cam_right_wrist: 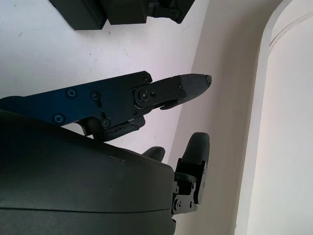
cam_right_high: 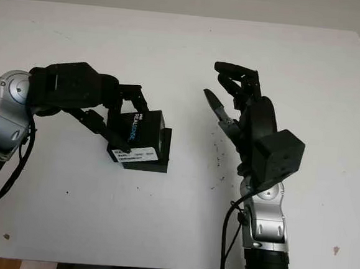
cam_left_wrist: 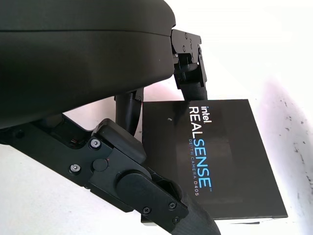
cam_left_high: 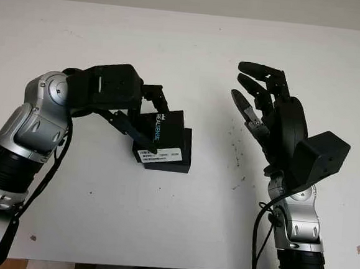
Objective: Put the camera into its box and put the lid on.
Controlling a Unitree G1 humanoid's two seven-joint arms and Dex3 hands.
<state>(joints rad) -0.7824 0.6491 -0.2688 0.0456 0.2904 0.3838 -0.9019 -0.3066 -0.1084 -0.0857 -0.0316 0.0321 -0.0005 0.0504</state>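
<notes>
White table [cam_left_high: 179, 222], head cam looking down. Left hand [cam_left_high: 135, 115] sits left of centre, its fingers closed around the black lid [cam_left_high: 161, 133], the piece printed "intel REALSENSE". One finger [cam_left_high: 127, 127] runs across the near edge of the lid by the white label, and other fingers [cam_left_high: 160, 97] hook over the far edge. So it's a pinch grip across the lid's width, thumb side near, other fingers far. In the left wrist view the lid [cam_left_wrist: 220, 161] shows its printed top face, "DEPTH CAMERA D405" legible, with a finger [cam_left_wrist: 146, 188] crossing one edge and a second finger [cam_left_wrist: 190, 68] at the opposite edge. The lid is tilted and sits over the black box [cam_left_high: 177, 156], which rests on the table. The box's right and near sides stick out from under the lid, so the lid is offset, not seated square. Can't tell if the camera is inside the box, since the lid covers the opening. Right hand [cam_left_high: 263, 107] is right of centre, well apart from the box, raised above the table and open, holding nothing, palm turned toward the left hand. In the right wrist view its fingers [cam_right_wrist: 181, 88] extend out over bare table, touching nothing, with the box [cam_right_wrist: 80, 12] at the frame edge.
</notes>
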